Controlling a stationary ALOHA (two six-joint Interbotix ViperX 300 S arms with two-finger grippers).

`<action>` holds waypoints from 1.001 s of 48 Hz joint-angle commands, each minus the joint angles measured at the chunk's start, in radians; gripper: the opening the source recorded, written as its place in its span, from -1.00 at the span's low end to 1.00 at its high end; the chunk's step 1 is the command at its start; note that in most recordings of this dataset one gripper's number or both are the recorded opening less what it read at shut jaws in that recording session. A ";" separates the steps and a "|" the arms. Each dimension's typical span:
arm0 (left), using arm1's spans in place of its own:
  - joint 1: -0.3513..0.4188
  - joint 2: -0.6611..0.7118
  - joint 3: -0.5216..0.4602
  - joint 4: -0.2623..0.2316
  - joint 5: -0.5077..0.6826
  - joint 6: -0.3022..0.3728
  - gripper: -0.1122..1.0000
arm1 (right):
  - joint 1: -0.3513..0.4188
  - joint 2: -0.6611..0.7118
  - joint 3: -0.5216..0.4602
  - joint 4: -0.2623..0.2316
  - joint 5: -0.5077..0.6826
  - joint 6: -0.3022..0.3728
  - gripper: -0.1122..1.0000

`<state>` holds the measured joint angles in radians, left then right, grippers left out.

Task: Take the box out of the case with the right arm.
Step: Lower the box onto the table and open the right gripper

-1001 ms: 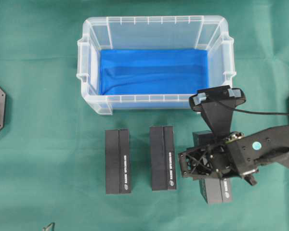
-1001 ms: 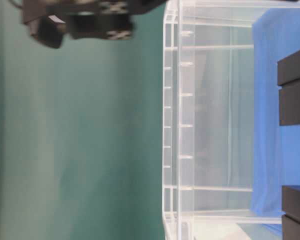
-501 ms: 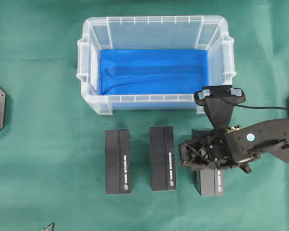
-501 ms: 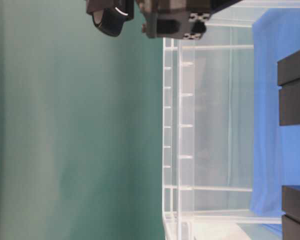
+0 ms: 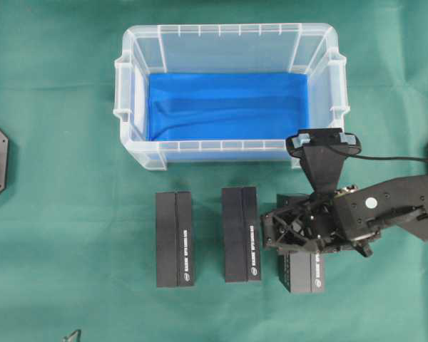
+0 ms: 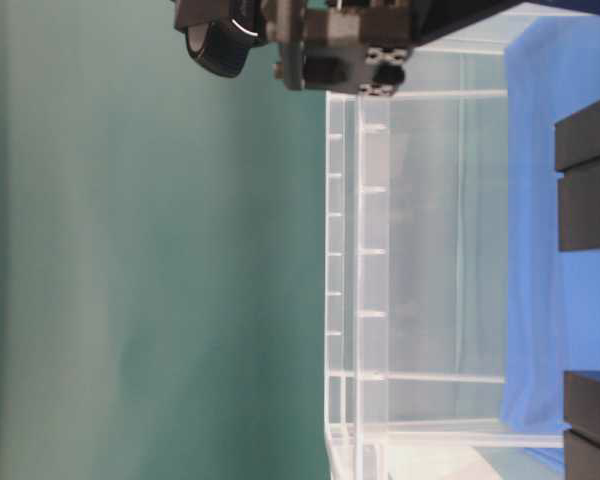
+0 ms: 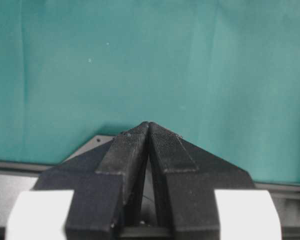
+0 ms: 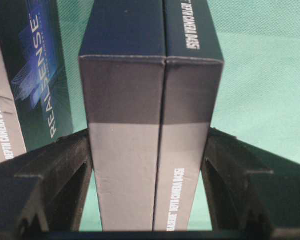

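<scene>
The case [image 5: 228, 30], a clear tub with a blue lining [image 5: 228, 107], holds no box. My right gripper [image 5: 299, 231] is in front of the case's right end, shut on a black box [image 5: 300, 273] that lies parallel to two other boxes. In the right wrist view the box [image 8: 150, 90] fills the gap between the fingers [image 8: 55, 170], and both sides touch them. I cannot tell whether it rests on the cloth. In the left wrist view my left gripper [image 7: 149, 124] is shut and holds nothing.
Two more black boxes [image 5: 175, 239] [image 5: 241, 234] lie on the green cloth left of the held one; the nearer box [image 8: 30, 75] shows beside the left finger. In the table-level view the right gripper [image 6: 340, 50] hangs beside the case wall [image 6: 420, 250].
The right gripper has carried the box leftward, closer to the middle box, and straightened it to lie parallel with the others. The left gripper has not moved.
</scene>
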<state>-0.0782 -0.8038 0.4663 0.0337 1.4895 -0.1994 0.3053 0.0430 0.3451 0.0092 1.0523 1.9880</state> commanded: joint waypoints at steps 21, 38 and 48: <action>0.003 0.003 -0.011 0.003 -0.005 0.000 -0.80 | 0.000 -0.020 -0.035 0.003 0.074 0.000 0.85; 0.003 0.005 -0.011 0.003 -0.005 0.000 -0.80 | 0.000 -0.020 -0.049 0.003 0.089 0.000 0.80; 0.003 0.005 -0.011 0.005 -0.005 0.000 -0.80 | 0.000 -0.034 -0.072 0.003 0.098 0.000 0.79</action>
<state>-0.0782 -0.8038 0.4663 0.0353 1.4895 -0.1994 0.3053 0.0430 0.3053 0.0107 1.1428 1.9865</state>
